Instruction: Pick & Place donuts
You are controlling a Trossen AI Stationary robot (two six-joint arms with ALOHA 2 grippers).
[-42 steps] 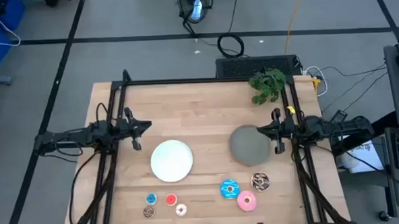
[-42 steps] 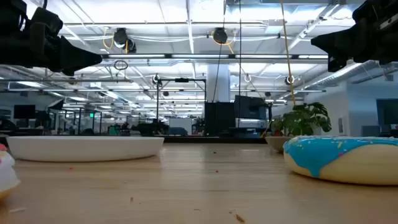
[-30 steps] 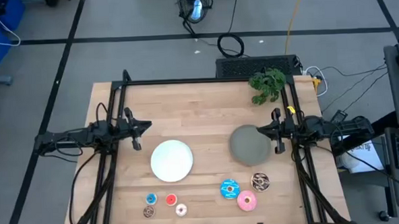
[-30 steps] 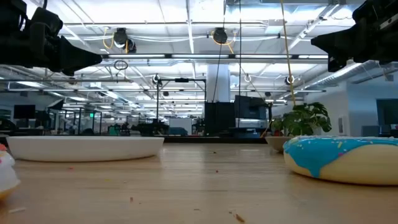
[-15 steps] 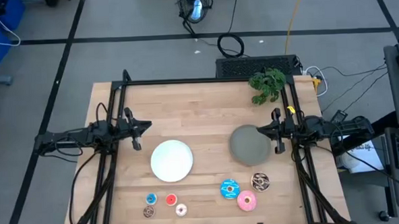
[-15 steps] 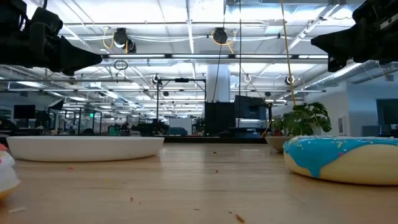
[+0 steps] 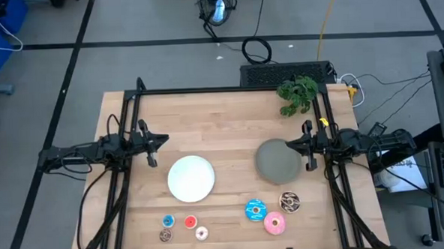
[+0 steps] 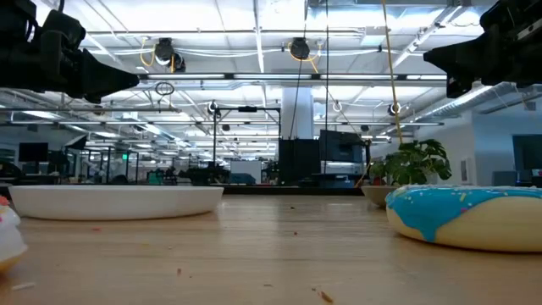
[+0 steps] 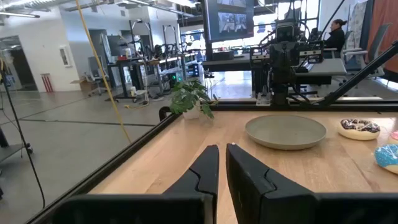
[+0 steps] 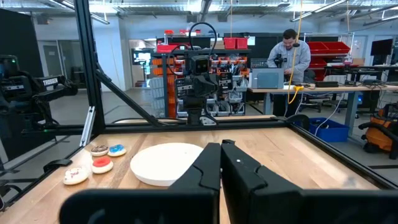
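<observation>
High view first: we find all seven donuts along the lower edge of the frame, none yet on a plate. The tiny blue donut [image 7: 168,221], tiny red donut [image 7: 190,222], tiny brown donut [image 7: 165,235] and pale pink donut [image 7: 201,233] cluster at lower centre-left, below the white plate [image 7: 191,178]. The large blue donut [image 7: 255,210], sprinkled brown donut [image 7: 290,202] and large pink donut [image 7: 274,223] sit at lower centre-right, below the grey plate [image 7: 277,161].

We read the left gripper [image 7: 154,146] at mid-left and the right gripper [image 7: 303,150] at mid-right as parked; each wrist view shows its fingers nearly together, holding nothing.

We judge the step in hand to be the first approach. To do it well, we spread the fingers before descending, come straight down over one ring, and take an outer donut of a cluster so the fingers do not nudge its neighbours. The large blue donut and the large pink one lie close together, so the sprinkled brown donut looks the cleaner first pick for the right arm.

Each donut lies flat, hole upward. Being round, it has no long axis in the table plane, so any grip direction across the ring serves.
</observation>
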